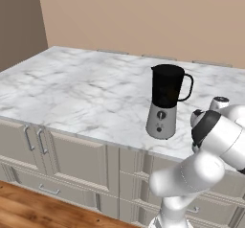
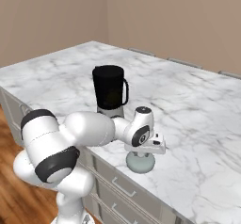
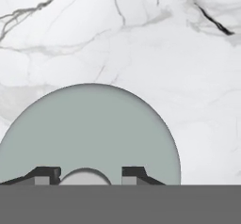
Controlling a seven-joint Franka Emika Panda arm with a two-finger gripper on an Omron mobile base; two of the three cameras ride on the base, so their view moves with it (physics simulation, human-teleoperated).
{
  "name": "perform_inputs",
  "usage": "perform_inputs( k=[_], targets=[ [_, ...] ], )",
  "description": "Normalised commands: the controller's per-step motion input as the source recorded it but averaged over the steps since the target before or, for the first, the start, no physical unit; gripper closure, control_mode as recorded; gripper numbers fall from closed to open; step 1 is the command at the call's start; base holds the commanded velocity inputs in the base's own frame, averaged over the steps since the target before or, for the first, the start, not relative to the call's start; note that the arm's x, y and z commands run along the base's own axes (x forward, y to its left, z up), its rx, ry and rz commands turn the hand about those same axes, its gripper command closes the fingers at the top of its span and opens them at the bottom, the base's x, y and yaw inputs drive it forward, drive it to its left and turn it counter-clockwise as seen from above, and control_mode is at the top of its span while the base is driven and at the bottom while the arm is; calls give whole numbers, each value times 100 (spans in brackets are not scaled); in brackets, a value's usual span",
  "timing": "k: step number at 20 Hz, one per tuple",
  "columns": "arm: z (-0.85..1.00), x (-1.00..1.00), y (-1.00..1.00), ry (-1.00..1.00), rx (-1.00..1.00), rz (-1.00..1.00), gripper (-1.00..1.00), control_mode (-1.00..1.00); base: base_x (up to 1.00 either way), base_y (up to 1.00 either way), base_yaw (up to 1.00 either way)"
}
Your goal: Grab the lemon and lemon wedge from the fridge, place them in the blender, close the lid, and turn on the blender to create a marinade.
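The blender (image 1: 165, 102) (image 2: 110, 89) stands upright on the marble counter, its black jug open at the top and dark inside. The pale grey-green lid (image 2: 141, 163) (image 3: 89, 129) lies flat on the counter near the front edge, to the right of the blender. My gripper (image 2: 140, 155) (image 3: 90, 173) points straight down onto the lid. Its fingertips (image 3: 47, 173) stand open on either side of the lid's small centre knob, the left one at the knob and the right one a little apart from it. The lemon, the lemon wedge and the fridge are out of view.
The marble counter (image 1: 72, 88) (image 2: 197, 110) stretches wide to the left and behind the blender. Cream cabinet drawers (image 1: 67, 160) run below its front edge, which lies just beside the lid. A beige wall backs the counter.
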Motion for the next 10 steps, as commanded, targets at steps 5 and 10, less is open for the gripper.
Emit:
perform_inputs(
  k=[5, 10],
  targets=[
    [-29, -18, 1, -1, -1, -7, 100, -100, 0, 0, 0],
    [-12, -2, 1, -3, 0, -2, 100, -100, 0, 0, 0]
  ],
)
